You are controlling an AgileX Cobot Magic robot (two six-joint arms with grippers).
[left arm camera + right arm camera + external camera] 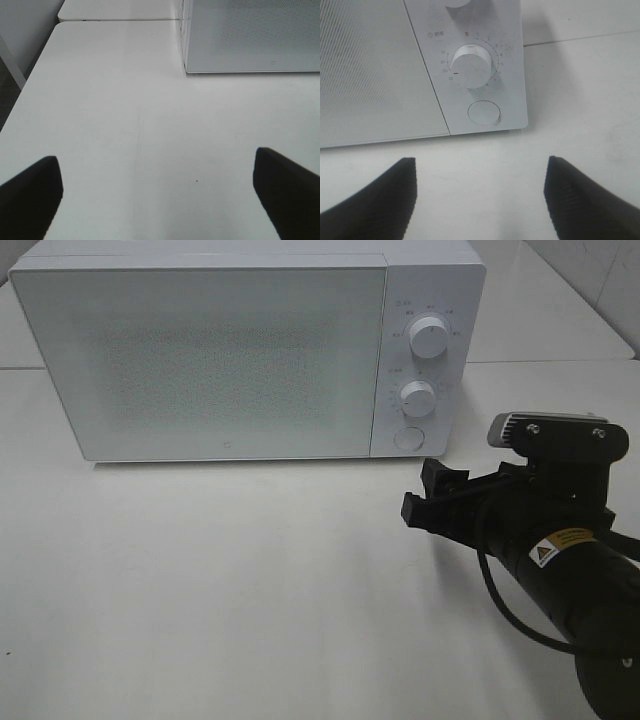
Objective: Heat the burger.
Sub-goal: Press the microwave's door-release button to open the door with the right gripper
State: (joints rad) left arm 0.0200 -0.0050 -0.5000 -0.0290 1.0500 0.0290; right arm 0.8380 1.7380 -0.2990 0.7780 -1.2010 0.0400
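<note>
Right jaws stand apart, empty, facing the closed microwave (200,360).

- Here's the right arm (575,600): a thick, round tube, matte black all over.
- On it, a sticker (562,544): a yellow strip of small print, with a black warning triangle on white beside it.
- A black cable (492,595) loops out from the arm's side in a long curve.
- At the wrist, a camera housing (548,429): light grey metal with rounded ends, on a black bracket (560,465) with small screws showing.
- Now the right gripper (424,492): all black, blocky, with squared tips.
- Close up, its fingers (380,200) are dark wedges with a faint woven texture.
- Over to the left gripper (156,167): the same plain black wedges.
</note>
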